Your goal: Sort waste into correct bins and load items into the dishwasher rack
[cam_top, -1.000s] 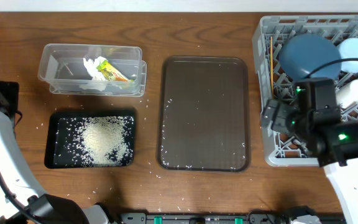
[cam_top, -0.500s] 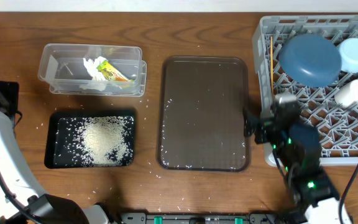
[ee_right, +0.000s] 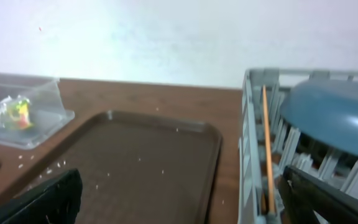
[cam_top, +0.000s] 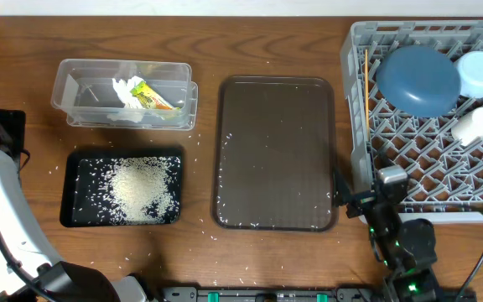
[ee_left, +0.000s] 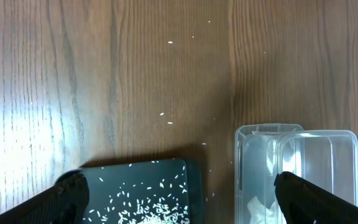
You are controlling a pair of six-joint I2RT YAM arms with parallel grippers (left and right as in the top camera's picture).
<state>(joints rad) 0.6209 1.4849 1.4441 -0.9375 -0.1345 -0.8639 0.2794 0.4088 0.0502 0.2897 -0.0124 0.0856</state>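
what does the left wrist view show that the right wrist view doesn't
Only the left wrist view shows the black tray with rice grains in it. Only the right wrist view shows the brown serving tray, the grey rack holding the chopsticks and the dark blue bowl, and the yellow-green wrapper. Both show the clear tub, the wooden table and a few stray grains.
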